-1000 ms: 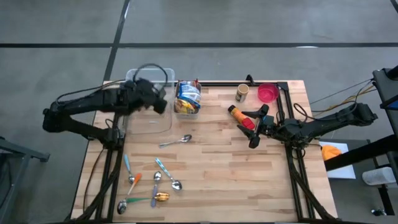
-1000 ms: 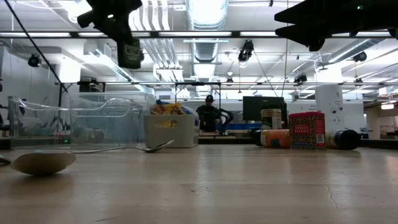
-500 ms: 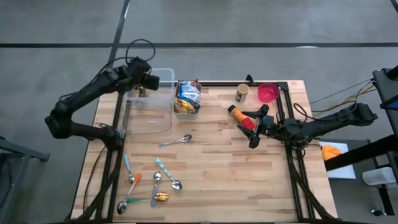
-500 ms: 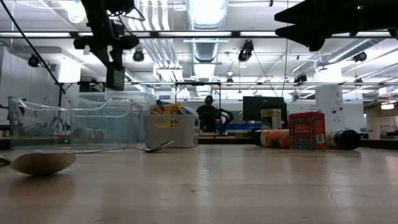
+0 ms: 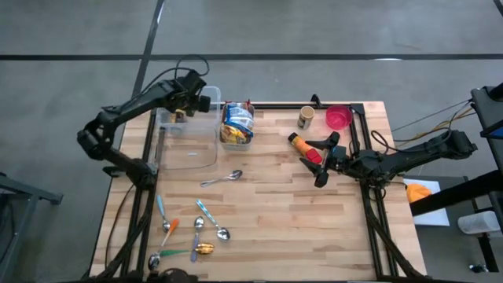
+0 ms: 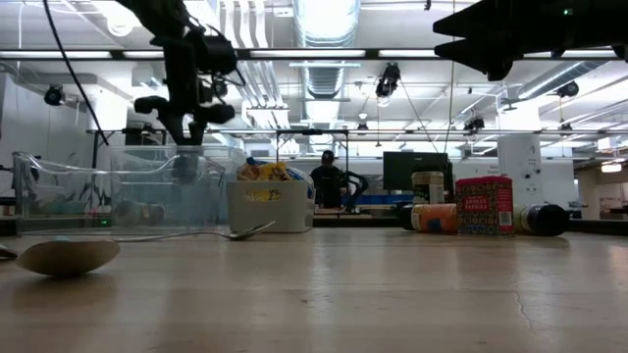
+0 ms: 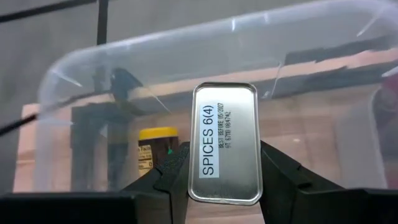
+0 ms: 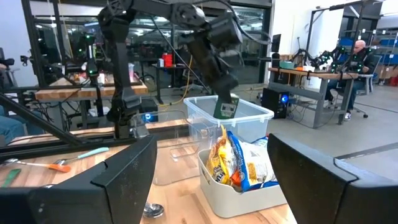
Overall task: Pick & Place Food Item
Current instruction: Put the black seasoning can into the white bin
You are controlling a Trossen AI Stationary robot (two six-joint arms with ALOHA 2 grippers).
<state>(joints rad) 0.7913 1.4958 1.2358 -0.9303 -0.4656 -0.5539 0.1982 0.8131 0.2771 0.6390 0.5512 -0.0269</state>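
Note:
My left gripper is shut on a flat metal spice tin, whose labelled silver face shows in the left wrist view. It hangs over the far end of a clear plastic bin at the table's far left, about level with the rim. A yellow-lidded jar stands inside the bin. The right wrist view shows the tin above the bin. My right gripper waits open at the table's right side. My left gripper pinches the tin's two long sides between its two fingers, toward one end of the tin. The fingers slant downward from above. The tin is lifted clear of the bin's floor, its free end pointing down into the bin.
A white bin of snack bags stands just right of the clear bin. An orange bottle, a small jar, a pink bowl and a red tin lie far right. Spoons and several utensils lie near left.
My left gripper has swung toward the table's far edge over the clear bin and sunk from well above it to about rim level, turning as it went. The tin has stayed in its hold. My right arm has kept still.

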